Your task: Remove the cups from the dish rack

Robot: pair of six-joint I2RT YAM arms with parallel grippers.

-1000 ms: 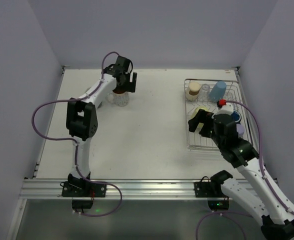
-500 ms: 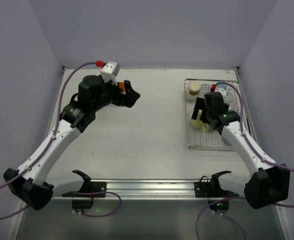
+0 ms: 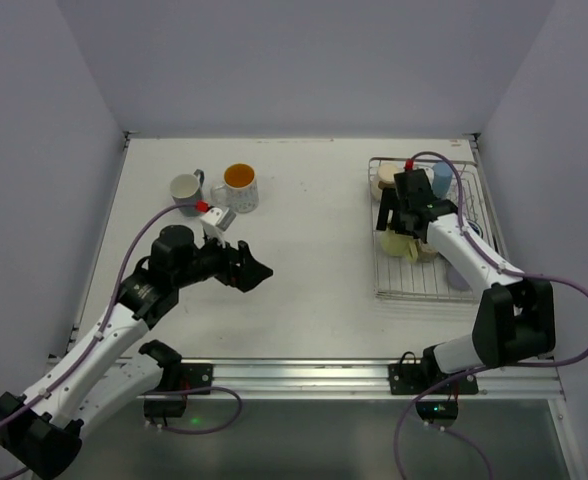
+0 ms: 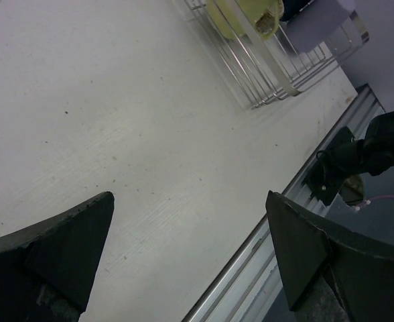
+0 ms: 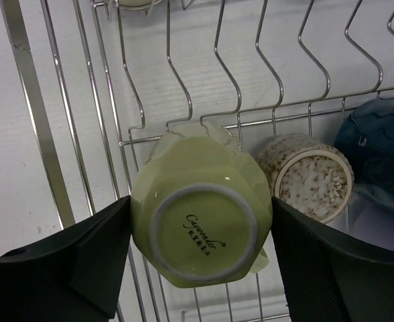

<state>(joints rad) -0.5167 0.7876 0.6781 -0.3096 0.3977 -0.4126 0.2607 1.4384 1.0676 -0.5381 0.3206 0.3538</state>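
The silver wire dish rack (image 3: 414, 296) stands at the right of the table. In the right wrist view an upturned yellow-green cup (image 5: 200, 228) leans on the rack's wires (image 5: 33, 100), and my right gripper (image 5: 200, 201) is shut on it, one finger against each side. From above, that right gripper (image 3: 399, 230) sits over the rack's left half. A speckled beige cup (image 5: 307, 178) and a navy cup (image 5: 378, 144) lie just right of it. My left gripper (image 3: 257, 270) hangs open and empty over the bare table, left of centre.
A grey-white mug (image 3: 185, 188) and an orange-lined mug (image 3: 239, 185) stand on the table at the back left. A cream cup (image 3: 384, 180) and a light blue tumbler (image 3: 439, 180) sit at the rack's far end. The metal rail (image 3: 294, 375) runs along the near edge.
My left gripper has pulled back from the far left towards the near middle, leaving two mugs standing there. My right gripper has moved down into the rack and narrowed onto the yellow-green cup.
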